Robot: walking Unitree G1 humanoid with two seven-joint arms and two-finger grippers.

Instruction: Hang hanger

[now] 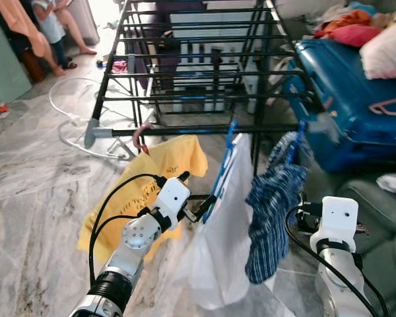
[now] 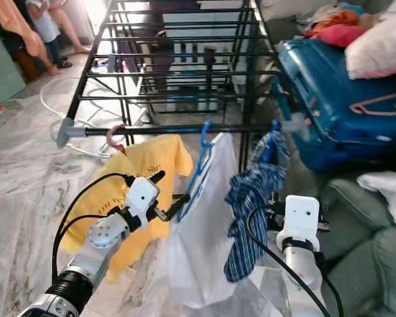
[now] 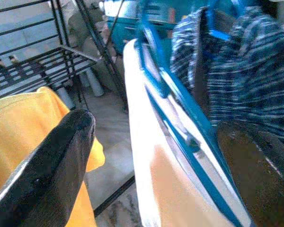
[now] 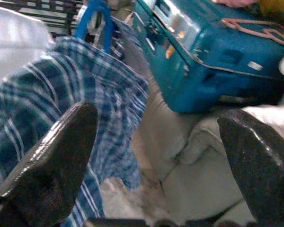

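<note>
On the rack rail [image 1: 185, 131], three hung garments; left fingers [image 3: 61, 156] apart around blue hanger [image 1: 221, 168], right fingers [image 4: 52, 161] apart.

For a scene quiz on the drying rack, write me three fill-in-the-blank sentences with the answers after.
1. The garment nearest the rack's left end is ____ in colour.
2. The white garment hangs on a ____ hanger.
3. The left gripper has its jaws on either side of the white garment's hanger; the right gripper is beside the ____ garment.

Missing words: yellow; blue; plaid
</note>
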